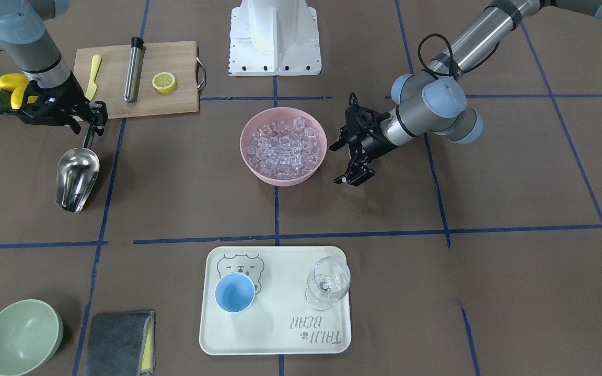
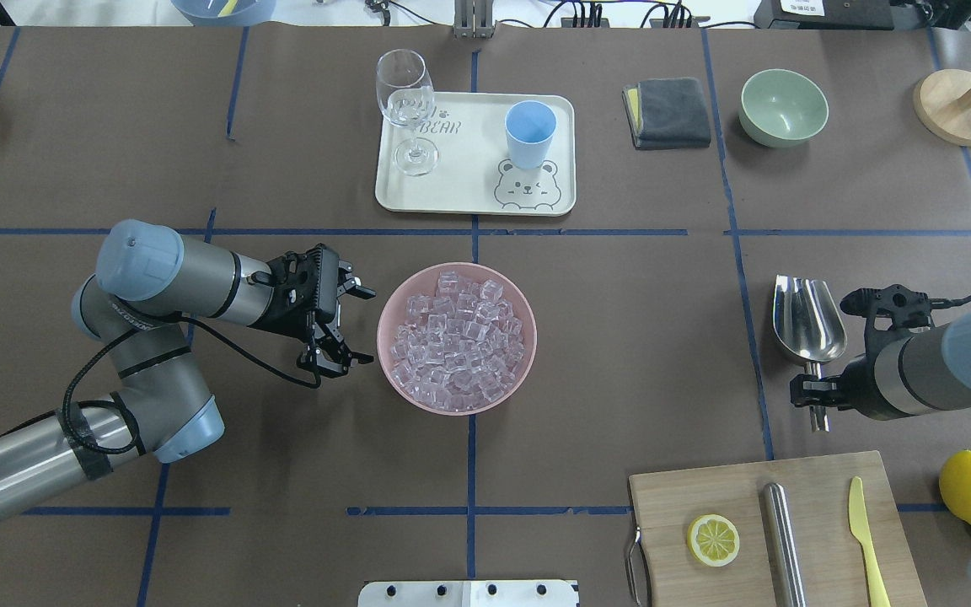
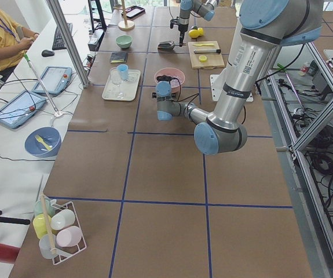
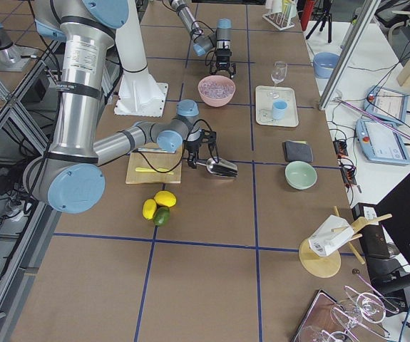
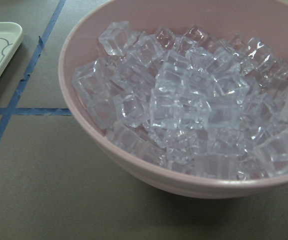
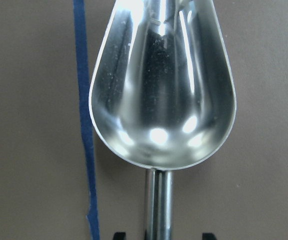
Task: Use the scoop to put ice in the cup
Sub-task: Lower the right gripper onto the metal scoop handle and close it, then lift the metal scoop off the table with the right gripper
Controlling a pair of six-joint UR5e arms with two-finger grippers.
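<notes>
L arm [image 2: 182, 274] is stretching out low, wrist tilted down, left gripper [image 2: 356, 326] holding its jaws spread wide. R arm [image 2: 932, 367] is bending in, right gripper [image 2: 814, 398] pointing down, jaws apart.

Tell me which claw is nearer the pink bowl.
Left. The left claw sits open right beside the pink bowl; the right claw is far off, around the scoop handle.

pink bowl [image 1: 280, 179], light-blue cup [image 1: 234, 293]

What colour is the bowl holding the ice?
Pink. The bowl shows best in the overhead exterior view.
</notes>
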